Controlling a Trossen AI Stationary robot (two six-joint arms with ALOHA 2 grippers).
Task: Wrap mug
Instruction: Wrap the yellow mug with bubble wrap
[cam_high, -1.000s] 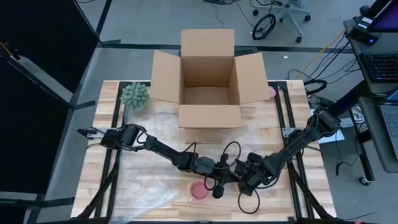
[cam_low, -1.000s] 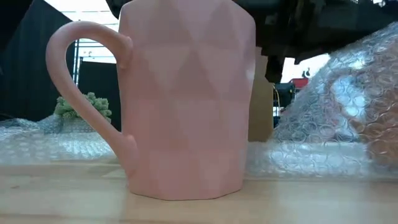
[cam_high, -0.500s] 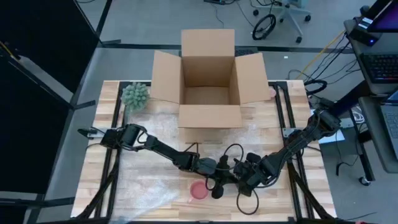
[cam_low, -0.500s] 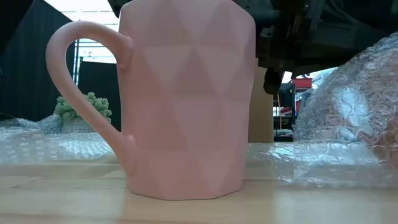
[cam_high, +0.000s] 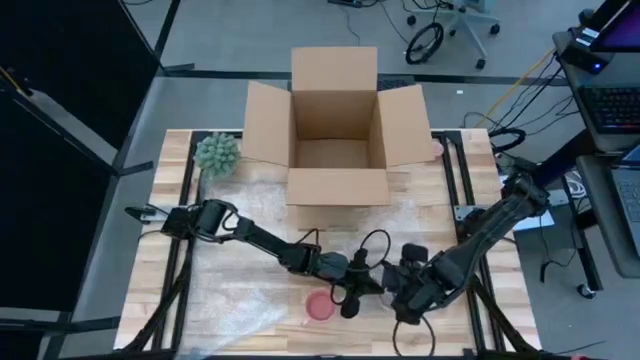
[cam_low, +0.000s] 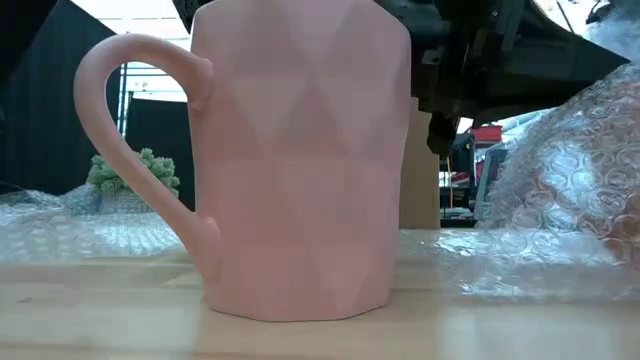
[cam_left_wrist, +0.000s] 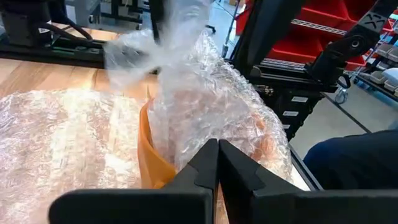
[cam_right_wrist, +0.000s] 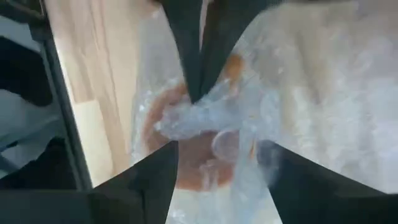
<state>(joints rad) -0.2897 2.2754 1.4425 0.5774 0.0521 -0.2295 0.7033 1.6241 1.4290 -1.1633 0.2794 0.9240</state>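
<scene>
Since the earlier high view, the right gripper (cam_high: 405, 300) has slid nearer and slightly rightward, and in the low view the bubble wrap now stands higher at the right edge. Nearest stands the faceted pink ceramic mug (cam_low: 290, 160), upright on the pale wooden table (cam_high: 230, 290), its top cropped in the low view. Just beyond and right of it, the left gripper (cam_left_wrist: 217, 149) has its fingers pressed together on the clear bubble wrap sheet (cam_left_wrist: 205, 99), which drapes an orange object whose shape is unclear. Whether the right gripper's fingers grip anything cannot be told; wrap blurs everything there. Farther back sit a green spiky plant (cam_high: 216, 153) and an open cardboard box (cam_high: 336, 130).
</scene>
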